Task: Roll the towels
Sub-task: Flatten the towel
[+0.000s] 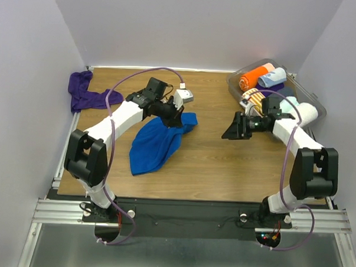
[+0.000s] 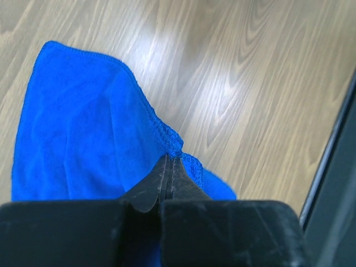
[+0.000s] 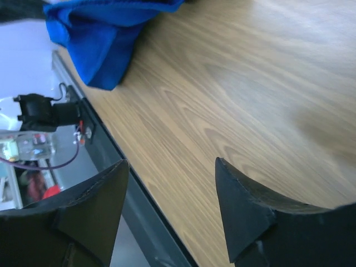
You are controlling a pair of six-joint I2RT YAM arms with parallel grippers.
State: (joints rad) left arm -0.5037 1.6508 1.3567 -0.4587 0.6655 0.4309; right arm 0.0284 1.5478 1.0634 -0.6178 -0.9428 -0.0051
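The royal blue towel (image 1: 155,145) lies crumpled on the wooden table, left of centre. My left gripper (image 1: 177,119) is at its far right corner, shut on the hemmed edge. In the left wrist view the gripper (image 2: 169,157) has its jaws pressed together on the blue towel (image 2: 83,128) at its stitched border. The dark purple towel (image 1: 82,91) lies bunched at the back left corner. My right gripper (image 1: 232,129) stands open over bare wood right of centre, holding nothing. Through the right gripper (image 3: 171,162) the blue towel (image 3: 100,33) shows at the upper left.
A clear plastic bin (image 1: 232,84) at the back right holds an orange roll (image 1: 254,76), a pale blue roll (image 1: 275,75), a striped roll (image 1: 256,100) and a white roll (image 1: 307,112). The table's dark front edge (image 3: 111,150) shows at the left in the right wrist view.
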